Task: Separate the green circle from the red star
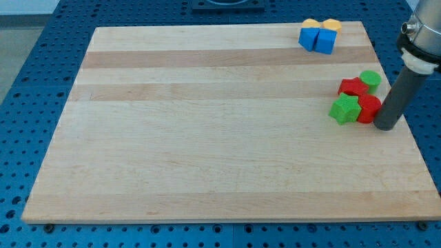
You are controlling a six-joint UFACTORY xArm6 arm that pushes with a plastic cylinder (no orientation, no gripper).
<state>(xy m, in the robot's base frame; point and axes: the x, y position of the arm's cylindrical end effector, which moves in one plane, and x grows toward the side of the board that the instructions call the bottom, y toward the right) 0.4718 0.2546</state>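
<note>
Cluster of four blocks near the desk's (207,172) right edge, upper half. Green circle (370,79) sits at the cluster's top right, touching the red star (353,87) just below-left of it. A green star (344,109) lies at the lower left and a second red block (370,108), shape unclear, at the lower right.

My tip (384,127) rests on the desk against or just beside the second red block's right side, below the circle. No fingers on this rig; the rod only pushes, so open or closed does not apply.

Step in hand: approach, separation not yet done. Next move, by my judgement: bring the tip between circle and star, or to the circle's lower-left flank, and push it toward the top right corner, clear of the star.

The circle is round, so it has no long axis or heading.

Blue blocks (317,39) and yellow blocks (322,25) sit together near the top edge, well apart from the cluster.
</note>
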